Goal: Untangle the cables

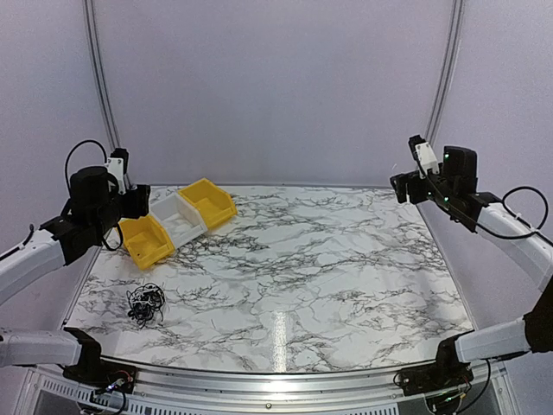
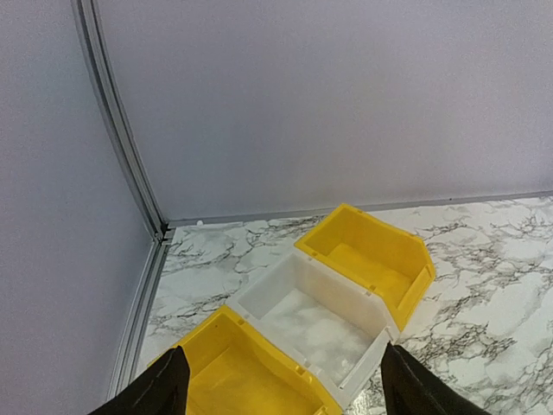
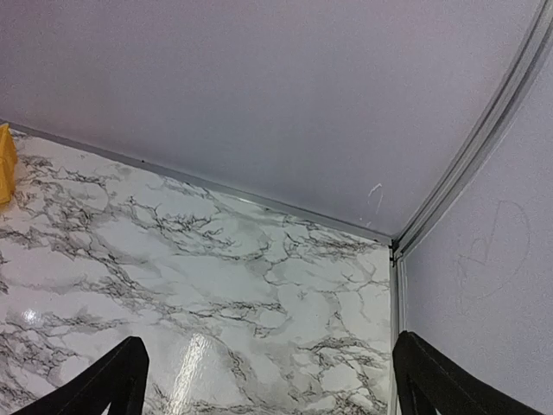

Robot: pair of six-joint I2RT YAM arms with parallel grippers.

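The cables (image 1: 145, 303) lie as one small black curly clump on the marble table at the near left, seen only in the top view. My left gripper (image 1: 136, 201) is raised above the row of bins, well behind the clump; in the left wrist view (image 2: 281, 385) its jaws stand wide apart and empty. My right gripper (image 1: 403, 186) is raised at the far right, far from the clump; in the right wrist view (image 3: 272, 380) its jaws stand wide apart and empty.
Three small bins stand in a row at the far left: a yellow bin (image 1: 144, 239), a white bin (image 1: 177, 218) and a yellow bin (image 1: 208, 202). They also show in the left wrist view, white bin (image 2: 315, 316) in the middle. Walls enclose the marble table (image 1: 328, 268).
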